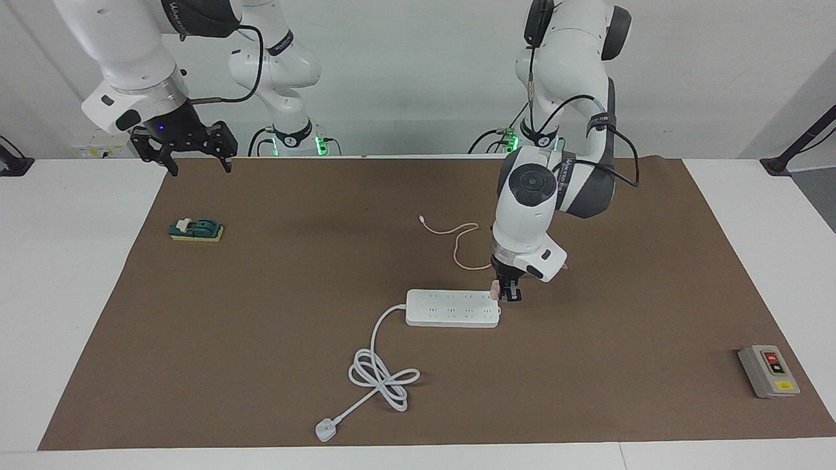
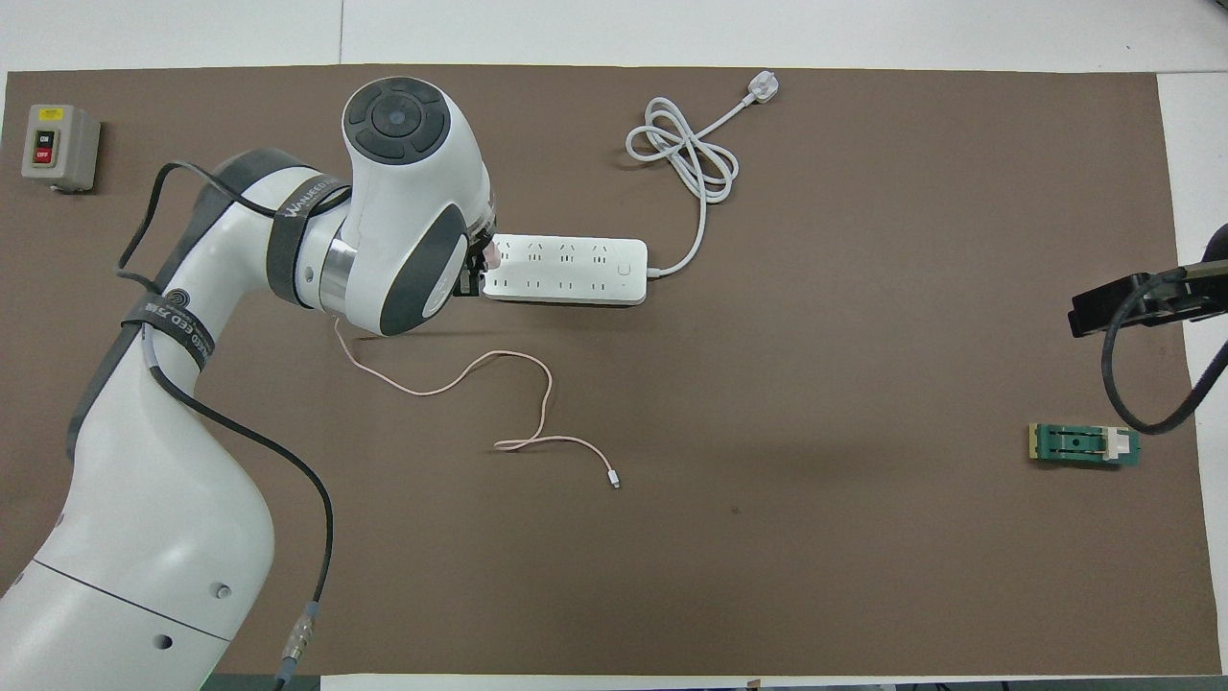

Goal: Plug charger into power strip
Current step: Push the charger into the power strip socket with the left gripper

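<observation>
Left gripper [image 1: 506,294]: clamped on the charger [image 1: 495,288], a small pale pink cube, held low over the power strip's end toward the left arm's side.
Charger cable [image 2: 499,384]: thin and pink, trailing from under the left arm across the brown mat [image 1: 274,365], nearer the robots than the strip, its tiny connector lying loose.
Power strip [image 1: 450,308]: long white bar flat on the mat near mid-table; whether the charger's pins have met a socket cannot be told.
Strip cord [image 1: 382,372]: thick, white, looped in a loose knot farther from the robots, ending in a three-pin plug [image 1: 324,430].
Right gripper [image 1: 186,153]: fingers spread, holding nothing, waiting in the air over the mat's corner at its own end.
Green block [image 1: 196,230]: on the mat near the right gripper.
Grey switch box [image 1: 769,371]: red and black buttons, at the left arm's end of the table.
</observation>
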{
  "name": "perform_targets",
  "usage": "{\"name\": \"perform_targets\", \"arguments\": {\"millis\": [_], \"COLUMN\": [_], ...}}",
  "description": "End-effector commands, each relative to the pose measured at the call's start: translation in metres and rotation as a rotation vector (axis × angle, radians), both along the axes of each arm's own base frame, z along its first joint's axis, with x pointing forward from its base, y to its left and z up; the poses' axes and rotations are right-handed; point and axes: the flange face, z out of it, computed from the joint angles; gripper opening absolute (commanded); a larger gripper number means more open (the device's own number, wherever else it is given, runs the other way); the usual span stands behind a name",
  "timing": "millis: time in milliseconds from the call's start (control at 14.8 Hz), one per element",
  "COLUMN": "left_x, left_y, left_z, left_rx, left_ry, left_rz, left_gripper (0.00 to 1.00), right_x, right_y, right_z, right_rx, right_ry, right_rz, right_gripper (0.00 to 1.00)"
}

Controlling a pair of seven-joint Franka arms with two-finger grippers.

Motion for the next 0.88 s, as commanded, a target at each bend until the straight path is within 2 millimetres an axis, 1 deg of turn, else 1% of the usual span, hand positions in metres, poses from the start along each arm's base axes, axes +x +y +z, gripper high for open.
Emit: {"name": "perform_targets", "arguments": {"millis": [0, 407, 475, 814], "left_x": [-0.009, -0.012, -0.014, -0.017], "left_y": [-0.003, -0.003, -0.006, -0.005], "left_z": [-0.011, -0.018, -0.019, -0.03], "left_rx": [-0.004, -0.028, -0.03, -0.022], "left_ry": [0.0, -0.006, -0.002, 0.009], "left_rz": [0.003, 0.008, 0.002, 0.0], "left_gripper": [0.0, 0.0, 0.0, 0.0], "right_x": [0.0, -0.001, -0.001, -0.001], "right_y": [-0.002, -0.003, -0.004, -0.002], "right_z": [0.001, 0.002, 0.002, 0.001], "right_rx": [-0.007, -0.004, -0.004, -0.004], "right_ry": [0.012, 0.012, 0.012, 0.013], "right_rz": [0.022, 0.014, 0.012, 0.014], "right_gripper": [1.0, 1.0, 1.0, 1.0]}}
